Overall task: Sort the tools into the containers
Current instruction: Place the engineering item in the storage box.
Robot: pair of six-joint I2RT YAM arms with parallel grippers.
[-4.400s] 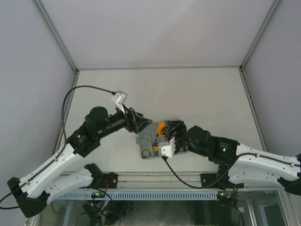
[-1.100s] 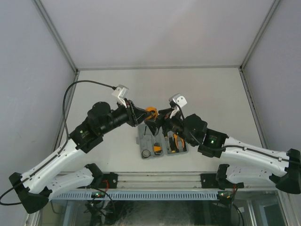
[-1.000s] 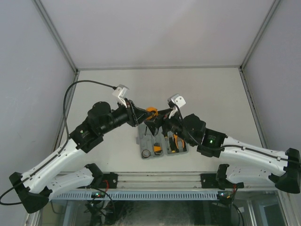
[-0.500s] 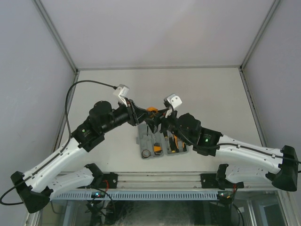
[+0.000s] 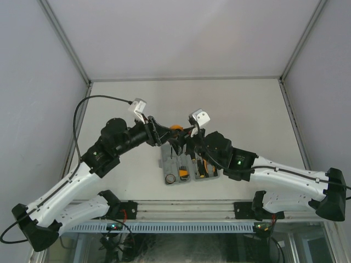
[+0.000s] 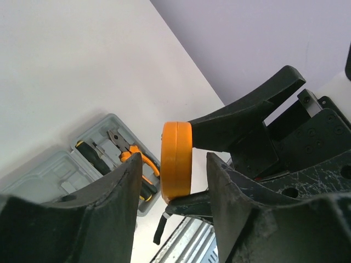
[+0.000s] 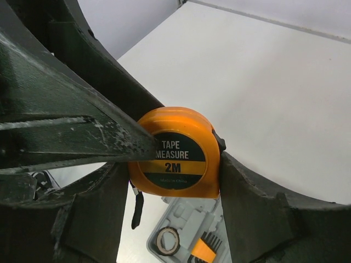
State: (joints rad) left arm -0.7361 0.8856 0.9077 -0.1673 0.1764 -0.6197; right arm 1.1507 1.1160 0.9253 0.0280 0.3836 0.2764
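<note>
Hanging in mid-air above the open case [image 5: 166,163], the orange tape measure [image 7: 181,142] sits between 2 grippers at once. The right gripper [image 7: 174,175] has it clamped, 1 finger pressed to each side of its rim, with the label "TAPE MEASURE 2M" turned toward that arm's camera. The left gripper [image 6: 173,164] stands open around the same tool. Seen edge-on from the left wrist, the tape measure has a gap beside each flat face and touches neither finger [image 6: 118,208]. From the right wrist, 1 left finger crosses in front of the label's left edge.

Below, the grey case lies flat on the white table [image 5: 247,115], near its front edge, its 2 halves side by side. The pliers [image 5: 204,167] rest in the right half, with a screwdriver [image 6: 94,156] just beside them. A black ring [image 5: 170,178] and the orange hex keys [image 5: 182,174] lie in the left half, at its near end. Both arms reach inward from the table's near edge and meet over the case's far end.
</note>
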